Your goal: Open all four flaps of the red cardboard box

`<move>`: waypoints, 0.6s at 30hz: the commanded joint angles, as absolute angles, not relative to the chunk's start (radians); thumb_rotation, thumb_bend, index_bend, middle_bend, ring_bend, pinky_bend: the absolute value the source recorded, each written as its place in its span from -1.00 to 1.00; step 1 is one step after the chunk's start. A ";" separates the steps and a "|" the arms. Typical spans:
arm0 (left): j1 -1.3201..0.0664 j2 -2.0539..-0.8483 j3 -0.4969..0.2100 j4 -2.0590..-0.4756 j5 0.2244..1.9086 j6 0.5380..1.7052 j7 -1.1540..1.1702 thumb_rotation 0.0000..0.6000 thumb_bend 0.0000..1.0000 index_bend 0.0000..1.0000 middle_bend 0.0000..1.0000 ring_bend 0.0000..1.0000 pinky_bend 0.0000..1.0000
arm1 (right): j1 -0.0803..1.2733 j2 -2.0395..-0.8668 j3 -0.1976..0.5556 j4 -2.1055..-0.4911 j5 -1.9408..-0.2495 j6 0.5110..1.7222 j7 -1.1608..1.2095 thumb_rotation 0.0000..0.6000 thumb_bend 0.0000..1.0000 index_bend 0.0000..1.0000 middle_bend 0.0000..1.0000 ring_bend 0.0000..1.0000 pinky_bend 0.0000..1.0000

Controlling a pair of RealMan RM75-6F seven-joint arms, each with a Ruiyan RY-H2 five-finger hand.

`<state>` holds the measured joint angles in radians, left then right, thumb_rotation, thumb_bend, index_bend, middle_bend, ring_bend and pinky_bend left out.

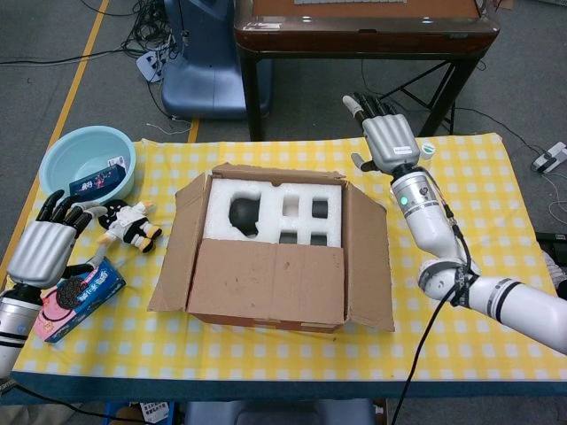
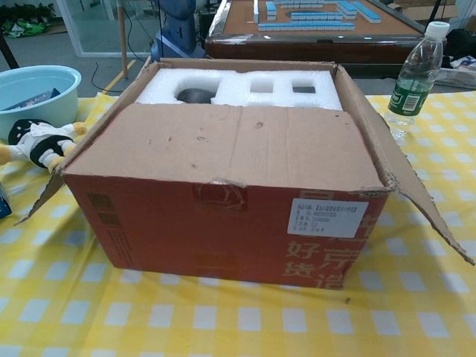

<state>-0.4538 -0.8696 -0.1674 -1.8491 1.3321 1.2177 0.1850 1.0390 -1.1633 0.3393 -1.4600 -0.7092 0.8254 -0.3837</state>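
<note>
The red cardboard box (image 2: 223, 223) stands mid-table with white foam (image 1: 275, 212) showing inside. Its near flap (image 1: 270, 283) (image 2: 230, 149) lies flat over the front half. The left flap (image 1: 177, 235) and right flap (image 1: 368, 257) splay outward. The far flap is folded back behind the box, and only its edge (image 1: 276, 170) shows. My right hand (image 1: 390, 142) hovers open past the box's back right corner, fingers straight, touching nothing. My left hand (image 1: 42, 250) is open at the table's left edge, far from the box. Neither hand appears in the chest view.
A blue basin (image 1: 89, 164) with a packet inside sits at the back left, with a plush toy (image 1: 131, 226) beside it. A blue snack packet (image 1: 75, 297) lies under my left hand. A water bottle (image 2: 413, 74) stands right of the box. A brown table (image 1: 363, 35) stands behind.
</note>
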 commanded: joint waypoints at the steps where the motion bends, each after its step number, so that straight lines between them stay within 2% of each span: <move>1: -0.477 -0.853 -0.187 -1.863 1.343 1.182 0.105 0.35 -0.15 -0.39 -0.57 -0.77 -1.00 | 0.944 -1.027 0.312 -1.643 -0.783 0.854 -0.329 1.00 -0.29 -1.00 -0.86 -1.00 -0.79; 6: -0.498 -0.852 -0.197 -1.858 1.355 1.161 0.088 0.34 -0.15 -0.37 -0.57 -0.77 -1.00 | 0.853 -0.928 0.266 -1.800 -0.907 0.856 -0.263 1.00 -0.11 -0.94 -0.70 -0.96 -0.79; 11: -0.492 -0.867 -0.190 -1.855 1.350 1.173 0.119 0.35 -0.15 -0.37 -0.57 -0.77 -1.00 | 0.795 -0.887 0.231 -1.895 -1.032 0.818 -0.162 1.00 0.11 -0.80 -0.59 -0.88 -0.79; 18: -0.465 -0.882 -0.172 -1.855 1.352 1.207 0.150 0.35 -0.15 -0.37 -0.57 -0.78 -1.00 | 0.788 -0.897 0.193 -1.929 -1.147 0.732 -0.088 1.00 0.65 -0.66 -0.56 -0.86 -0.79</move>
